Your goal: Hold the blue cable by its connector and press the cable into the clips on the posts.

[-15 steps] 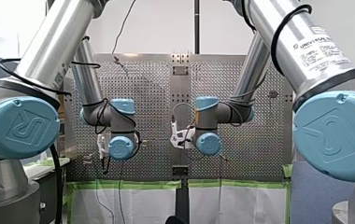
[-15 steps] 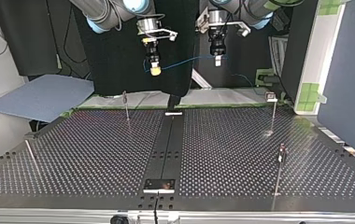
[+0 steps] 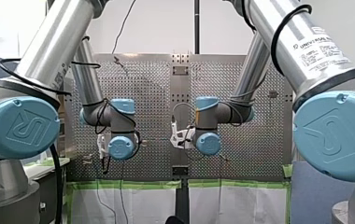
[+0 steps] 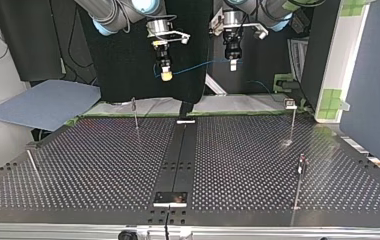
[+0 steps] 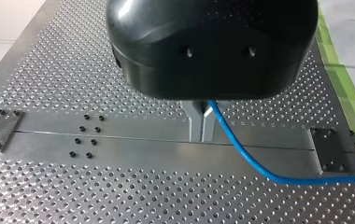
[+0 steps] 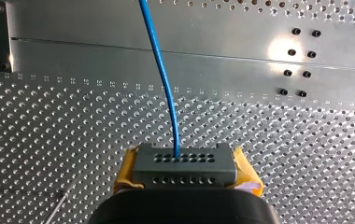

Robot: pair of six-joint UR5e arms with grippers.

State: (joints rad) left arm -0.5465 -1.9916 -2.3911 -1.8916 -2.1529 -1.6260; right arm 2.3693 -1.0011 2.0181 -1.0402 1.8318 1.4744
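In the top view both grippers hang above the table's far edge with the blue cable (image 4: 198,65) strung between them. My right gripper (image 4: 166,75), with yellow pads (image 6: 128,168), is shut on the cable's grey perforated connector (image 6: 183,161); the cable (image 6: 164,79) runs straight ahead from it. My left gripper (image 5: 201,136) has its metal fingers shut on the cable (image 5: 241,151), which curves away to one side below them. Thin posts (image 4: 135,112) (image 4: 292,120) (image 4: 299,180) stand on the perforated table (image 4: 103,165), well below both grippers.
A dark centre strip with a small black plate (image 4: 170,198) runs across the table. A slanted rod (image 4: 33,167) stands near the top view's left edge. A blue-grey sheet (image 4: 43,102) lies beyond the table's far left corner.
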